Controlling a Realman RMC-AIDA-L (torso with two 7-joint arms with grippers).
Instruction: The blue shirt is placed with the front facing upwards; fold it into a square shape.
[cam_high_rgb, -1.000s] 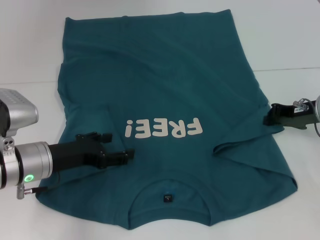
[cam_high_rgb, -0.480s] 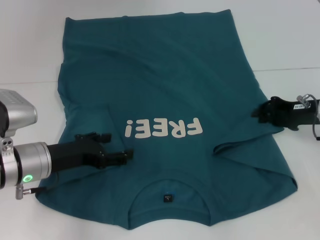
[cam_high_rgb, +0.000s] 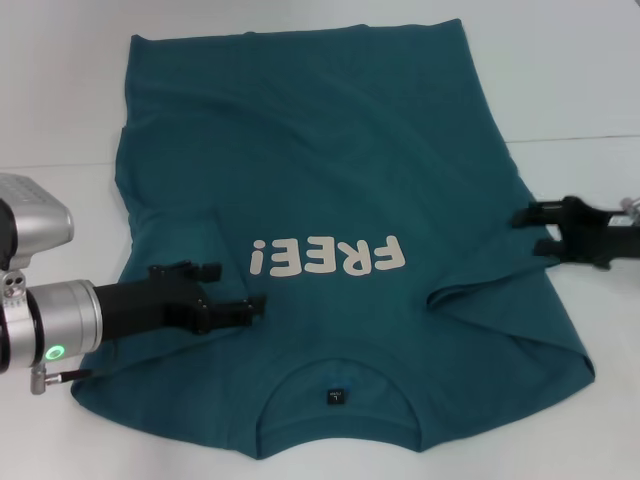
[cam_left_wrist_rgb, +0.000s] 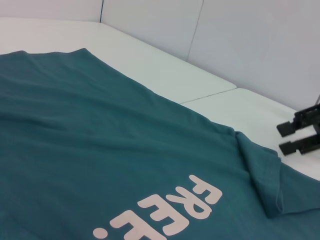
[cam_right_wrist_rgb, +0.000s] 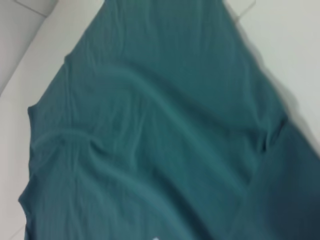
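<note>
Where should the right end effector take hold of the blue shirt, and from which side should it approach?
Probably at the edge of the blue shirt beside the tucked right sleeve fold, coming in low from the robot's right. The right end effector hovers open at that edge, where the fabric lies flat on the table. The left end effector is over the opposite sleeve.

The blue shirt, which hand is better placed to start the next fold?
Probably the left hand: it is open above the blue shirt beside the print. The right hand, also open, sits at the shirt's edge.
</note>
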